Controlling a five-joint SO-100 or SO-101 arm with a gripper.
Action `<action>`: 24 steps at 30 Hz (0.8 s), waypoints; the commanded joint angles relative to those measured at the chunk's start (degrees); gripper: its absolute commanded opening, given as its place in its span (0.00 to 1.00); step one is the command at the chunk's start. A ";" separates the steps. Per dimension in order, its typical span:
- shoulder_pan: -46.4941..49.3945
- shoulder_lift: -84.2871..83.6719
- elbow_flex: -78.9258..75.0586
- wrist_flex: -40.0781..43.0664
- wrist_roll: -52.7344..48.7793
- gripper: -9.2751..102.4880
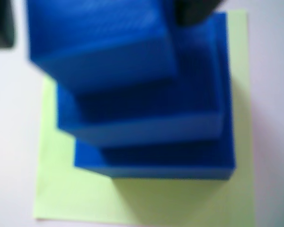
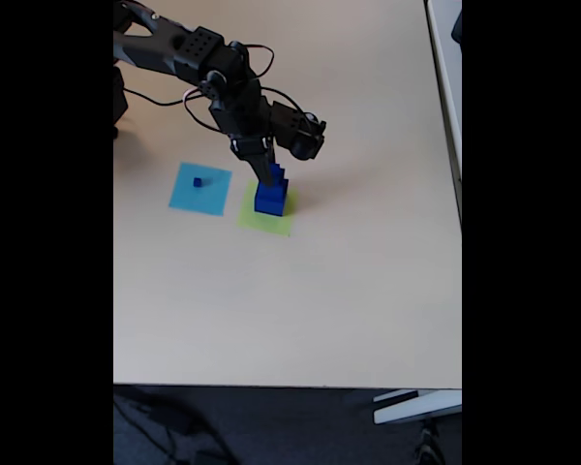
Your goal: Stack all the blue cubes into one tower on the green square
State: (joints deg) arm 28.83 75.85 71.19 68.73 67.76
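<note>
Uppermost blue cube [image 1: 102, 42] sits closest to the wrist camera, stacked on a wider cube [image 1: 142, 120], which rests on the largest cube [image 1: 156, 161]. Tower stands on the green square [image 1: 75, 194], toward its far edge in the fixed view [image 2: 261, 221]. Gripper [image 2: 269, 172] is at the tower top; fingers flank the top cube, but actual grip cannot be determined. Smallest blue cube [image 2: 198, 181] lies on the light-blue square [image 2: 199, 189], left of the tower, on the table [image 2: 300, 310].
</note>
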 commanded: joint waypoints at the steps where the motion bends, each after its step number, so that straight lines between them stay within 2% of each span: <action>1: 0.26 1.23 -0.35 -1.93 -0.62 0.24; 16: -0.26 2.29 -2.99 -1.58 -1.41 0.29; 20: -0.62 2.46 -6.42 0.97 -0.97 0.29; 24: -1.14 3.08 -12.66 6.86 0.00 0.29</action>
State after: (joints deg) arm 28.74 75.85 65.30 72.42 66.88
